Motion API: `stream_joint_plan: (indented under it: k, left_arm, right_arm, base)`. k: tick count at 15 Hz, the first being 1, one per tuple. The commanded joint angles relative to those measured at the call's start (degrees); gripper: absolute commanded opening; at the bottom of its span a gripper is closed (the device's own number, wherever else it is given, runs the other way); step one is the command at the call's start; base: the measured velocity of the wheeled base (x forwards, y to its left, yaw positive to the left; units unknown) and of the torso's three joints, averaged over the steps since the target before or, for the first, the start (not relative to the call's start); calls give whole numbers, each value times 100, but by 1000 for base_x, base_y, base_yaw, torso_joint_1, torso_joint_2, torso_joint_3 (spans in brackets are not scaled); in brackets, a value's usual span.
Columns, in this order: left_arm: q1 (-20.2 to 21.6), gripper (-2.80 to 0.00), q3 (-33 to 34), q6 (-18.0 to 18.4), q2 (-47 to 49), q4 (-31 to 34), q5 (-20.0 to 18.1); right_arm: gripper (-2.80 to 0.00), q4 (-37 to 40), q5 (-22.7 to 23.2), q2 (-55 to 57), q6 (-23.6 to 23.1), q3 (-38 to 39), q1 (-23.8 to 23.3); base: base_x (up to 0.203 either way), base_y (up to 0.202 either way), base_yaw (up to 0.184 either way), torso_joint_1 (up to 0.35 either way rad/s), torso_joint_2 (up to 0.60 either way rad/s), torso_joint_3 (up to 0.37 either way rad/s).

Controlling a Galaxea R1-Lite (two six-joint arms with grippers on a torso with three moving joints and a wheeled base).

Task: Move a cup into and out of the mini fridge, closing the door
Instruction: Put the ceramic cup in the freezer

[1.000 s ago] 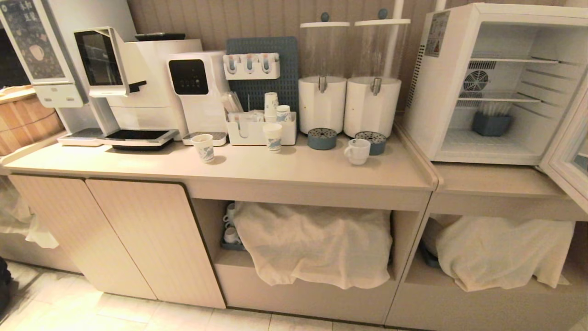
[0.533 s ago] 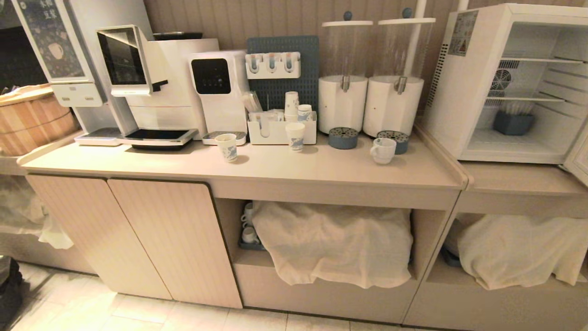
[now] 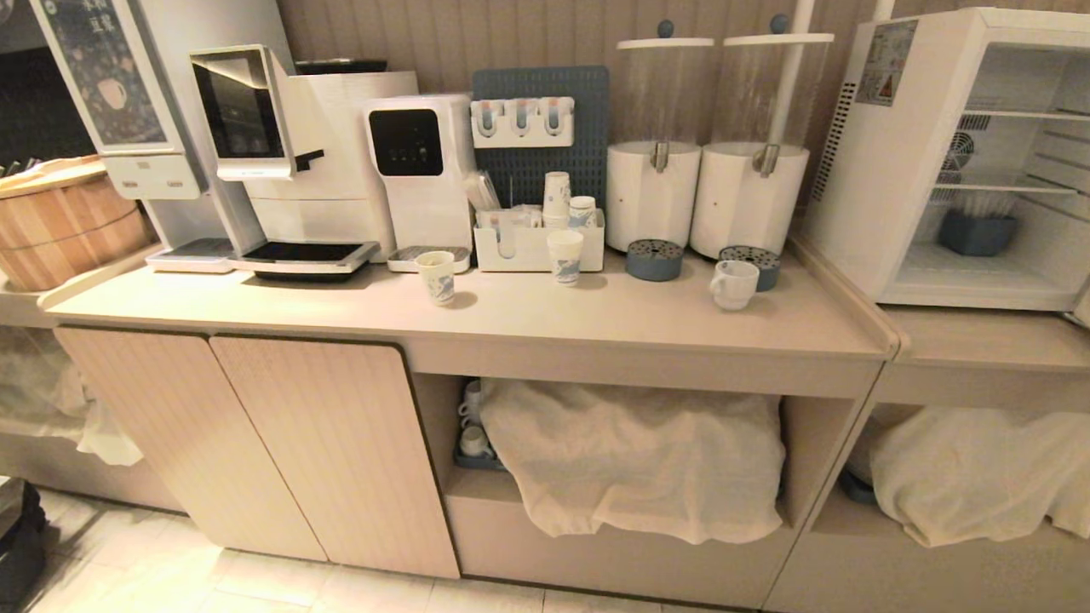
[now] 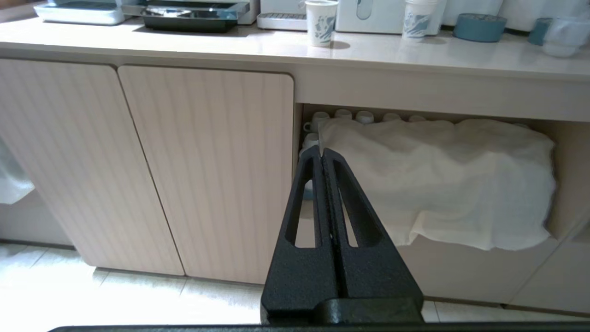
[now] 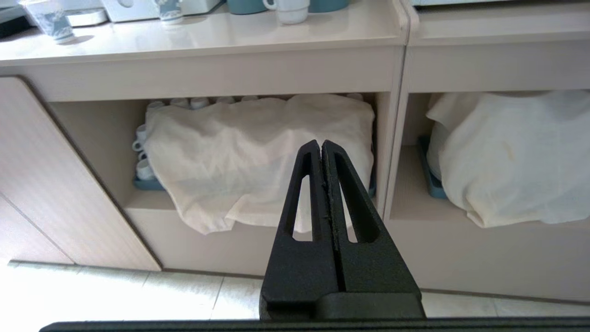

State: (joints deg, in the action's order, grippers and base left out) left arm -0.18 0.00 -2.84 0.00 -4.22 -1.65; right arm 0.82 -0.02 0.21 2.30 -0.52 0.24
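One mug (image 3: 732, 283) is sitting on the counter (image 3: 528, 315), two paper cups (image 3: 437, 277) are standing loose there, and two stacks more are showing in the organiser (image 3: 536, 247). Two dispensers (image 3: 652, 196) are standing side by side with two blue drip trays (image 3: 653, 259) before them. One fridge (image 3: 954, 162) is standing open. Three cloths (image 3: 639, 460) are hanging below.

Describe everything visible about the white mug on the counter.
The cup is a small, squat white mug, ceramic by its look, standing upright on the beige counter with its loop handle toward the paper cups. It sits just in front of the right-hand blue drip tray, left of the open mini fridge. No gripper touches it.
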Motion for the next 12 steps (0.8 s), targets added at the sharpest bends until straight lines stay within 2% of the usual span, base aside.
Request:
stream_joint_plan:
  k: [1, 12]
  left_arm:
    - [1, -280, 229, -6, -18, -9, 0]
    - [1, -280, 229, -4, -18, -26, -2]
  right_arm:
    - [-280, -3, 2, 6, -2, 0, 2]
    - [-280, -3, 2, 6, -1, 0, 2]
  base:
    - [190, 1, 1, -1, 7, 0]
    - [196, 0, 1, 3, 1, 2]
